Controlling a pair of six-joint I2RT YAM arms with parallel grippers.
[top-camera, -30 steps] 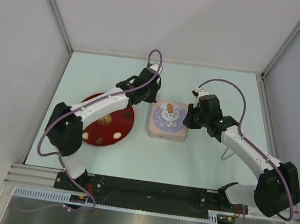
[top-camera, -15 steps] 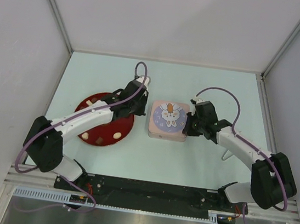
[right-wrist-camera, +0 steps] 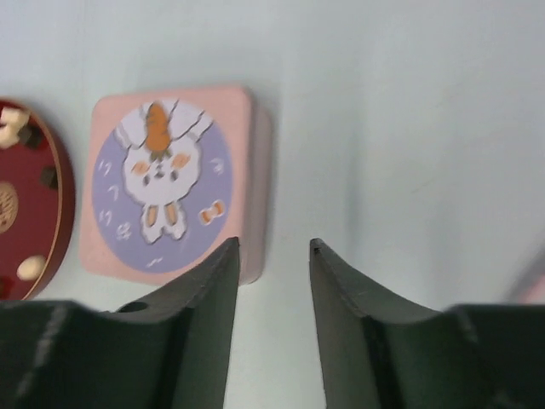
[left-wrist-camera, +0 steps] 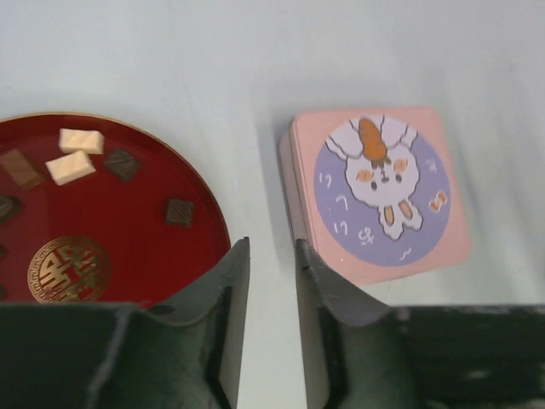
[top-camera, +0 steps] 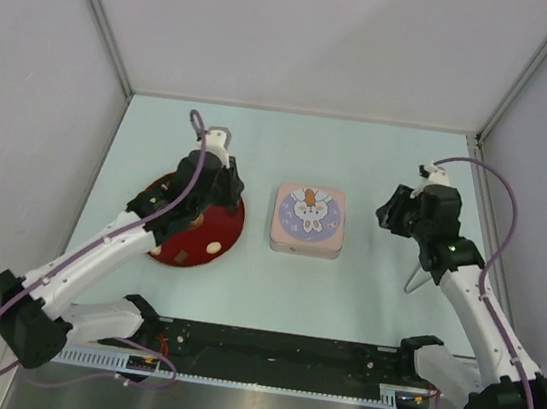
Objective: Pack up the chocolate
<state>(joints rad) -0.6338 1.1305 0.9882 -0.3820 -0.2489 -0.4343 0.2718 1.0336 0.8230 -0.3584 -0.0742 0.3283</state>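
The chocolate lies on a red plate (top-camera: 223,222): cream cubes (left-wrist-camera: 81,141), dark squares (left-wrist-camera: 180,211) and a cream oval (top-camera: 214,247). To the plate's right sits a pink tin (top-camera: 309,221) with a rabbit on its lid, and the lid is on. My left gripper (top-camera: 235,196) hovers over the plate's right rim, left of the tin. In its wrist view the left gripper (left-wrist-camera: 271,243) is open a narrow gap with only bare table between the fingers. My right gripper (top-camera: 386,215) hangs to the right of the tin (right-wrist-camera: 166,183); seen from its own wrist, the right gripper (right-wrist-camera: 274,243) is open and empty.
Thin pink tongs (top-camera: 415,278) lie on the table under the right forearm. White walls close in the pale green table (top-camera: 291,146) at the back and sides. The arm bases stand on a black rail (top-camera: 264,350) along the near edge.
Both grippers were shut near the tin's sides. They have drawn away from it, the left one leftwards over the plate, the right one to the right, and both have opened.
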